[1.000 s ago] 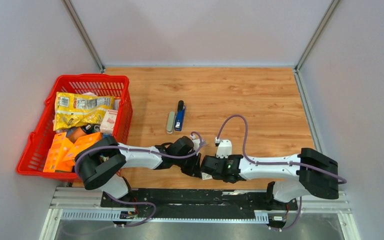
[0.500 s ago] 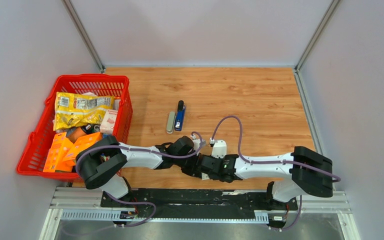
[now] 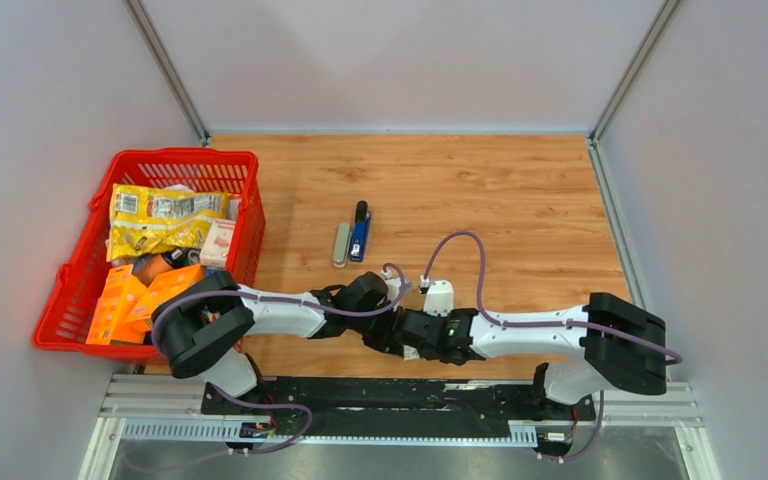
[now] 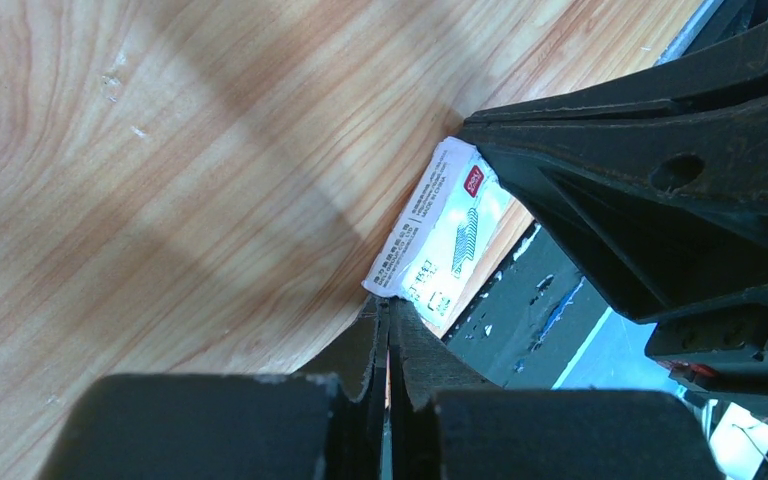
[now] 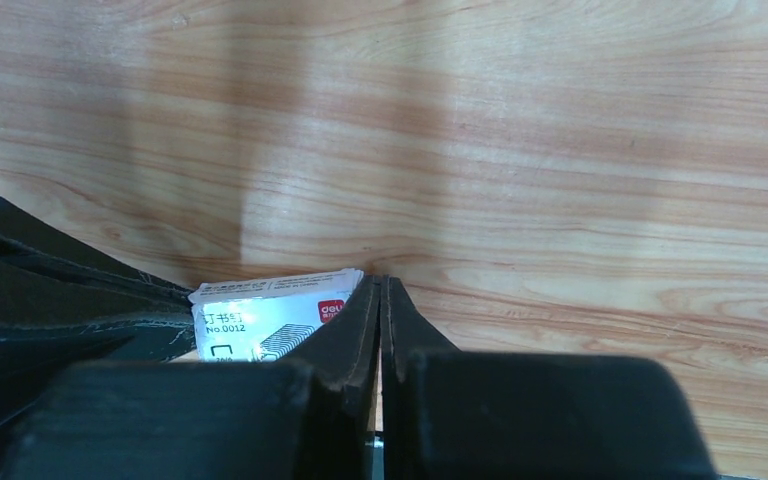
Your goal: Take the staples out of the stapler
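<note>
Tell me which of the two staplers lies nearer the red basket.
The grey stapler; the blue stapler lies beside it, on the side away from the basket.

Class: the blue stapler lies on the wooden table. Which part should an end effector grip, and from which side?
Probably best to grip the blue stapler at mid-body, across its narrow width, from straight above. It lies flat, with its long axis pointing away from the arms. The grey stapler lies close on its left, so finger room there is tight.

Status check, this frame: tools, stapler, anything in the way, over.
Left tool shut, right tool shut, both tips at white packet. Blue stapler lies apart, untouched; the white packet is the staples. Grey stapler beside it.
</note>
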Robot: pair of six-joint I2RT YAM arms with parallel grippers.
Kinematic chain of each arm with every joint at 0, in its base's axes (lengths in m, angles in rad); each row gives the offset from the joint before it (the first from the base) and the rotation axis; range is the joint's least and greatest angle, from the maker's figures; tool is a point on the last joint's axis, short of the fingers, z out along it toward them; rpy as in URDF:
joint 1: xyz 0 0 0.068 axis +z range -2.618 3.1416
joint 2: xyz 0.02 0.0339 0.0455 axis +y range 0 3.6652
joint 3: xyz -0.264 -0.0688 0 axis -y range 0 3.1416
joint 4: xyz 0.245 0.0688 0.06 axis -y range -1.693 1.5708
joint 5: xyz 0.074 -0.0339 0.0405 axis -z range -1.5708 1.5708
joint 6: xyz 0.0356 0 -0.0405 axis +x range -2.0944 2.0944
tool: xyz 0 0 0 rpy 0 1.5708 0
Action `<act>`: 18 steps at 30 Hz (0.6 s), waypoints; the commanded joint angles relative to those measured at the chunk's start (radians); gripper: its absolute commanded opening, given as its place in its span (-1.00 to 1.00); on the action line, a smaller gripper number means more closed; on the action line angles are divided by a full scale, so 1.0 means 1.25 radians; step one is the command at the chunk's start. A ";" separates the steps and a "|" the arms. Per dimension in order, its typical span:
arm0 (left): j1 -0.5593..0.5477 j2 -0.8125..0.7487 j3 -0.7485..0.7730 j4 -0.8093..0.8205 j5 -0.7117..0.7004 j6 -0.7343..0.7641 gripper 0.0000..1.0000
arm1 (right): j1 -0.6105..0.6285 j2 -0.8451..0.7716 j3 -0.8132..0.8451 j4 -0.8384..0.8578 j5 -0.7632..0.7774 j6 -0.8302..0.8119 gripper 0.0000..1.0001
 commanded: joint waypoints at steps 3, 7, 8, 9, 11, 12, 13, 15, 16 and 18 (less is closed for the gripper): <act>-0.006 -0.020 0.022 -0.057 -0.043 0.045 -1.00 | -0.016 -0.057 -0.029 0.025 0.004 0.024 -0.76; -0.006 -0.065 0.028 -0.086 -0.075 0.057 -1.00 | -0.031 -0.087 -0.021 -0.021 0.043 0.004 -0.62; -0.006 -0.079 0.032 -0.123 -0.083 0.064 -0.98 | -0.036 -0.096 -0.013 -0.039 0.057 -0.004 -0.58; -0.006 -0.085 0.041 -0.135 -0.098 0.069 -0.92 | -0.042 -0.104 -0.006 -0.054 0.071 -0.013 -0.53; -0.006 -0.101 0.057 -0.170 -0.118 0.080 -0.81 | -0.052 -0.119 0.010 -0.085 0.105 -0.029 -0.35; -0.006 -0.109 0.064 -0.191 -0.125 0.086 -0.77 | -0.058 -0.128 0.018 -0.096 0.119 -0.036 -0.32; -0.007 -0.116 0.072 -0.203 -0.139 0.091 -0.68 | -0.066 -0.135 0.026 -0.108 0.130 -0.048 -0.26; -0.006 -0.134 0.086 -0.229 -0.159 0.102 -0.53 | -0.087 -0.150 0.039 -0.125 0.148 -0.068 -0.19; -0.006 -0.152 0.091 -0.245 -0.164 0.111 -0.44 | -0.097 -0.160 0.045 -0.126 0.154 -0.086 -0.17; -0.007 -0.189 0.104 -0.282 -0.195 0.124 -0.33 | -0.111 -0.176 0.052 -0.141 0.174 -0.106 -0.07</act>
